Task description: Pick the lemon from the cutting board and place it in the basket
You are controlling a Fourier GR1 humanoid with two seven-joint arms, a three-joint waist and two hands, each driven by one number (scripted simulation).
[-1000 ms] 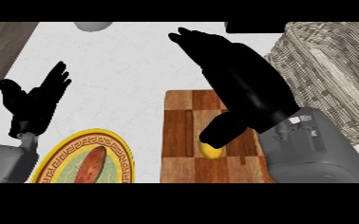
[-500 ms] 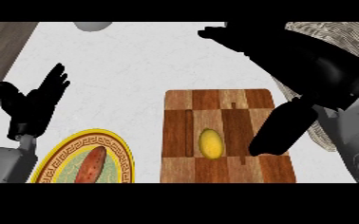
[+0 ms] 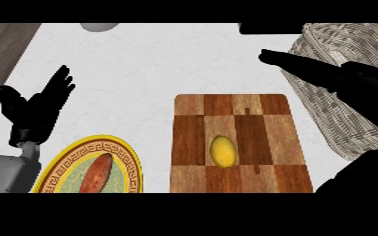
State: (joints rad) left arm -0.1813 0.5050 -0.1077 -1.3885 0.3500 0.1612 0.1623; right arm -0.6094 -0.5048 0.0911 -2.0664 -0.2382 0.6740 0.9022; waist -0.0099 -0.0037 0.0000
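Since the earlier frame, the right hand (image 3: 325,75) has lifted off the board, fingers straight, holding nothing. One bench (image 3: 162,65) carries one basket (image 3: 336,105), one cutting board (image 3: 240,145), one plate (image 3: 66,167). One lemon (image 3: 223,150) lies on the board. The left hand (image 3: 40,102) rests open.

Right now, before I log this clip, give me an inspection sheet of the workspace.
Surface: white marbled counter.
Job's things: lemon lying on the wooden cutting board, not held; woven basket at right.
Clutter: yellow-rimmed plate holding a reddish sausage-like item; grey round object at top edge.
Robot hands: left robot hand open, resting; right robot hand open, above the basket's edge.
Cables: nothing seen.
Surroundings: brown wooden floor past the counter at top left.
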